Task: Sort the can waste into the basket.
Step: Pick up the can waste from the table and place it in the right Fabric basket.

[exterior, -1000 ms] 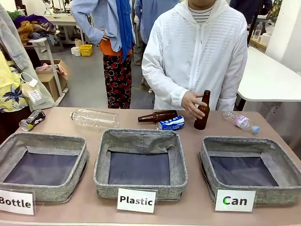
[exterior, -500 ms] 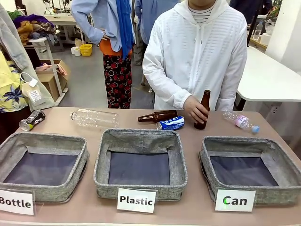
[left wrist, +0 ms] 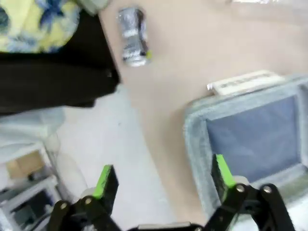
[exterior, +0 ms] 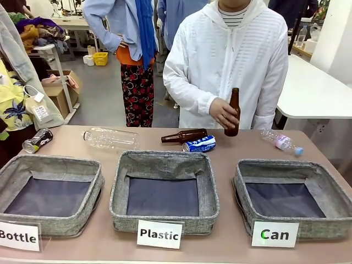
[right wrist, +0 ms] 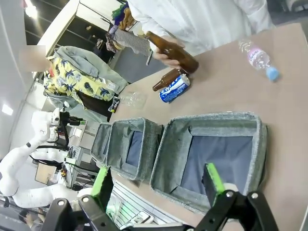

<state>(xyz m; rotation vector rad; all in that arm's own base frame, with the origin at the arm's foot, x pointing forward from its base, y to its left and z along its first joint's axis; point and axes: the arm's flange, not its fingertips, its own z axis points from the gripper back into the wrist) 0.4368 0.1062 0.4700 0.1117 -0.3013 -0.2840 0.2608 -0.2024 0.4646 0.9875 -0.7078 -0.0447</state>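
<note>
one basket [exterior: 325, 226] carded "can"; blue can [exterior: 199, 144] lettering unclear.

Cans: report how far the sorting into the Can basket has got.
Done: nothing; the Can basket is empty. In hand: nothing; the left pincer and right pincer are open and empty, while a person's hand holds a brown bottle. Left: both cans, the blue can lying behind the Plastic basket, the black can beyond the far left corner of the Bottle basket.
</note>
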